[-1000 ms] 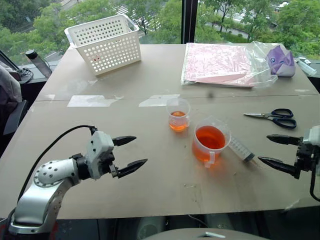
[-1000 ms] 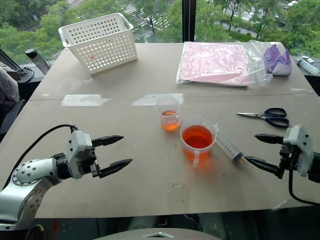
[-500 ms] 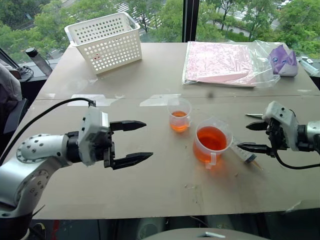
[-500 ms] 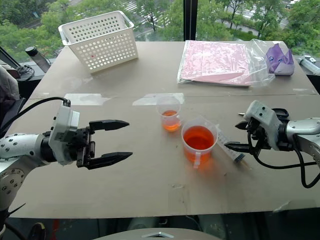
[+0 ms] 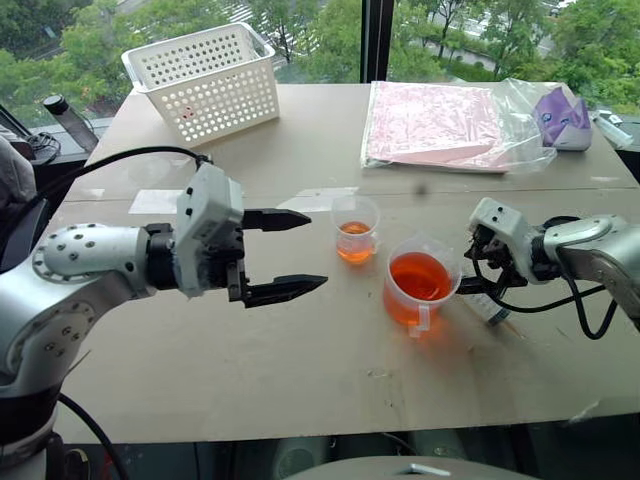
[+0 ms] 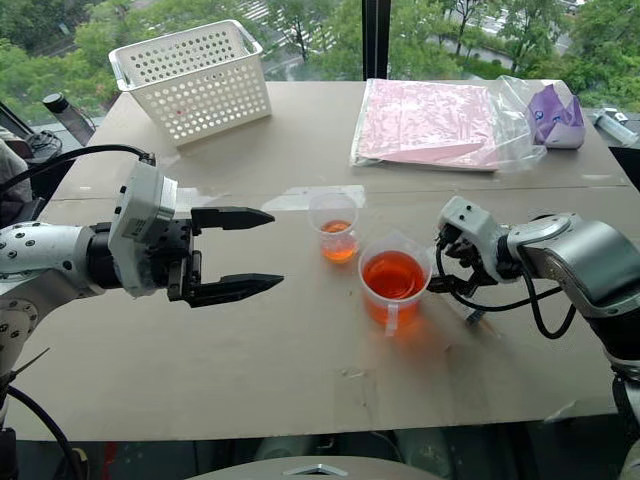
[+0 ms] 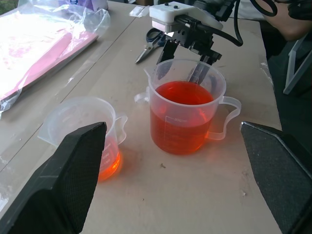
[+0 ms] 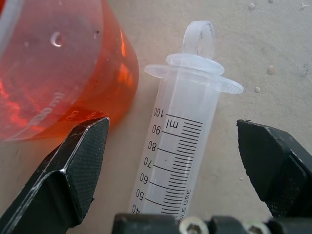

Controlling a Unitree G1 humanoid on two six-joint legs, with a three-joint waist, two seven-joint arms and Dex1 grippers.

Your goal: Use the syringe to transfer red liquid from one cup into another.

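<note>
The syringe lies flat on the table, its loop end close against the large handled beaker of red liquid. My right gripper points down over the syringe, open, with one finger on each side of the barrel and apart from it. The smaller cup, holding a little red liquid, stands just behind and left of the beaker. My left gripper hovers open above the table left of both cups, pointing toward them and holding nothing.
A white perforated basket stands at the back left. Pink sheets in a clear bag and a purple object lie at the back right. Scissors rest behind my right gripper. A dark bottle stands off the table's left edge.
My left gripper rose and moved right, closer to the cups. My right gripper swung left and tipped down over the syringe beside the beaker. Both stayed open.
</note>
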